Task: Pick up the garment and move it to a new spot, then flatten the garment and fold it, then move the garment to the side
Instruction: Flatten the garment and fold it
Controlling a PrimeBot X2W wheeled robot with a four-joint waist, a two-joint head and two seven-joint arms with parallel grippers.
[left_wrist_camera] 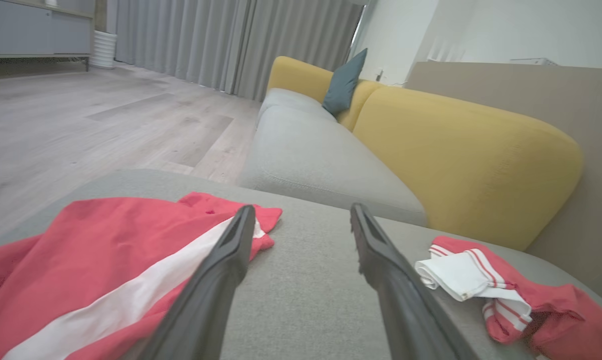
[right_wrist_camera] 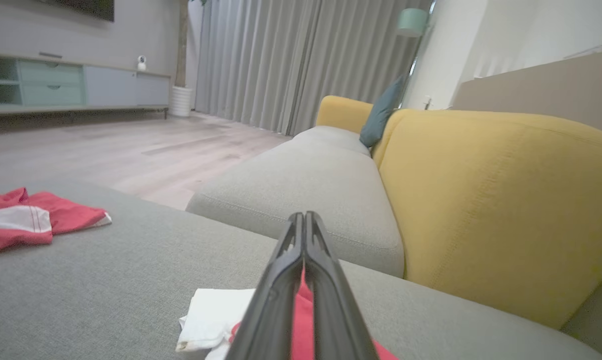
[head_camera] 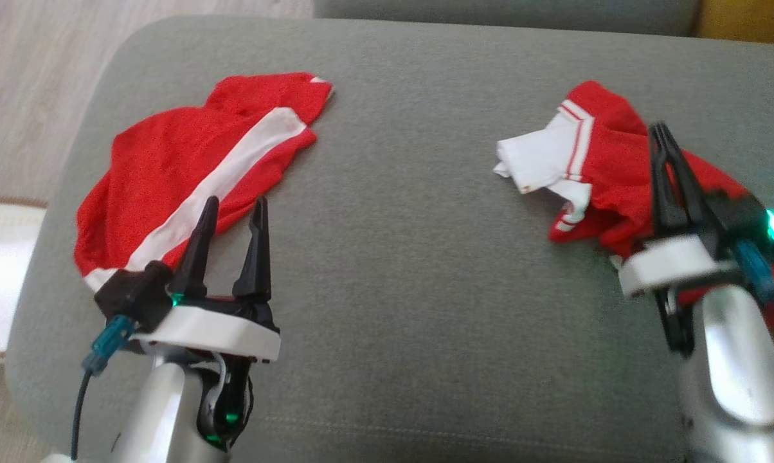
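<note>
Head view: grey seat cushion point(head_camera: 393, 257) carries two garments, well apart. The crumpled red-and-white garment point(head_camera: 609, 167) lies at 3 o'clock on the cushion, its white folded part with thin red stripes turned toward the cushion centre and the red cloth bunched behind it. The right gripper point(head_camera: 661, 128) lies over this garment, fingers pointing to 12 o'clock, jaws pressed tight together, tips near the garment's far edge. Right wrist view: red cloth shows in the slit between the fingers lower down; cannot tell whether any cloth is pinched or only seen through the gap. The red garment with a broad white stripe point(head_camera: 168, 154) is spread loosely at 10 o'clock on the cushion, partly rumpled at its top. The left gripper point(head_camera: 236, 202) sits at 7 o'clock, jaws spread wide and holding nothing, fingertips over the lower edge of the striped garment. Left wrist view: yellow backrest point(left_wrist_camera: 461, 165) at 2 o'clock beyond the cushion, teal pillow point(left_wrist_camera: 343, 82) at 12 o'clock, wood floor point(left_wrist_camera: 81, 125) at 10 o'clock.
</note>
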